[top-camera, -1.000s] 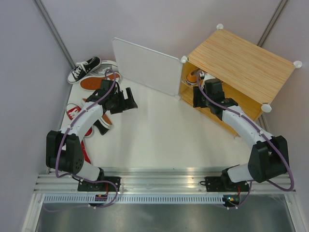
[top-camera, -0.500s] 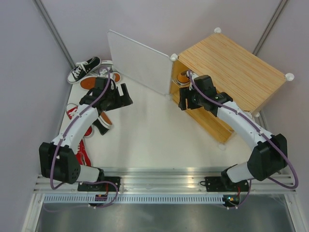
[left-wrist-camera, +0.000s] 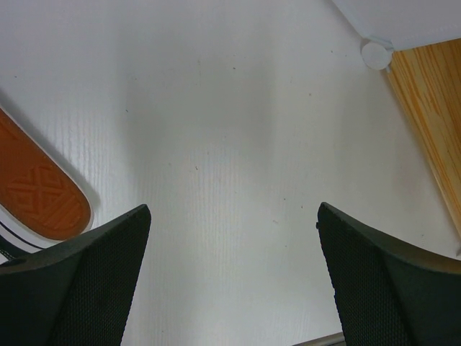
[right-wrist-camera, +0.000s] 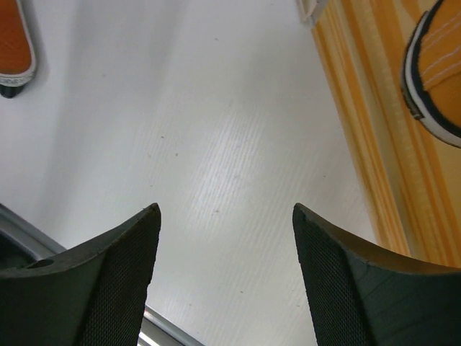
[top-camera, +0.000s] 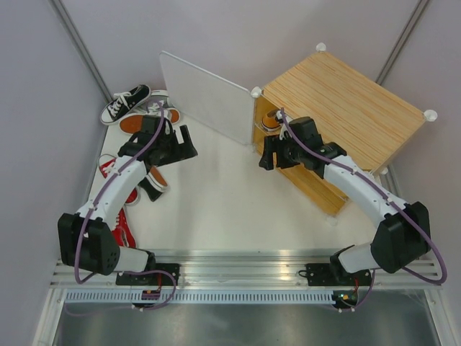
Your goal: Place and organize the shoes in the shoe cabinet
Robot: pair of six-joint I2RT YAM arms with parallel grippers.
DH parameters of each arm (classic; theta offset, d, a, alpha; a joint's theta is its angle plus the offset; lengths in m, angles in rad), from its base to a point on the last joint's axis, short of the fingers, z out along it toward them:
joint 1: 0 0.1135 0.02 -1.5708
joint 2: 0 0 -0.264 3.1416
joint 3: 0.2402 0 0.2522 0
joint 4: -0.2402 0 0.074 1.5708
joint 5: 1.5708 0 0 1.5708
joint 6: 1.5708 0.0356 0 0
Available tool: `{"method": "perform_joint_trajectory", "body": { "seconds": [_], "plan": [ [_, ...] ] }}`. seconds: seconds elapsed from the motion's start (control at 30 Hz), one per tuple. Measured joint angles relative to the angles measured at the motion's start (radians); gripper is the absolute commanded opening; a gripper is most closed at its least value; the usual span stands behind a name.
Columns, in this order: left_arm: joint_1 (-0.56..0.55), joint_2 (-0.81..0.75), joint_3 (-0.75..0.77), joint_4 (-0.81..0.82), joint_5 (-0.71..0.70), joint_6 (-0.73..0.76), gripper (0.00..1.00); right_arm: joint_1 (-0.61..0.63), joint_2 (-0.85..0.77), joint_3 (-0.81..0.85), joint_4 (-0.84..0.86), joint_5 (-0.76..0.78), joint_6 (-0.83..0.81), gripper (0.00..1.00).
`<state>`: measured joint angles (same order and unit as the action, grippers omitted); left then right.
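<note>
Right gripper sits just outside the shoe cabinet, jaws apart and empty; 1 orange shoe already inside. Left gripper jaws wide apart near remaining shoes, probably staged for next pick.

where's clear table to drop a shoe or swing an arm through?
Free: the table centre, bordered by left gripper, right gripper, the open door and the near rail. Crowded: the shoes piled at the far left; the cabinet mouth, with an orange shoe and the right gripper before it.
</note>
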<state>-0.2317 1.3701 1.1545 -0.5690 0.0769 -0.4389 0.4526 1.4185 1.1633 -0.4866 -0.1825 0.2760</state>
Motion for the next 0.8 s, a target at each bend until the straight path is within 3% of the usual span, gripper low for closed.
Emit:
{"method": "perform_joint_trajectory", "body": {
  "seconds": [0.2,0.5,0.8],
  "plan": [
    [-0.019,0.037,-0.008,0.003,0.029,-0.001,1.00,-0.053,0.001,-0.045,0.085,-0.153,0.023,0.80],
    [-0.046,0.074,-0.010,0.011,0.059,-0.013,1.00,-0.307,0.071,-0.024,0.183,-0.317,0.034,0.81],
    [-0.046,0.077,-0.011,0.021,0.063,-0.013,1.00,-0.287,0.120,0.027,0.125,-0.425,0.003,0.81]
  ]
}}
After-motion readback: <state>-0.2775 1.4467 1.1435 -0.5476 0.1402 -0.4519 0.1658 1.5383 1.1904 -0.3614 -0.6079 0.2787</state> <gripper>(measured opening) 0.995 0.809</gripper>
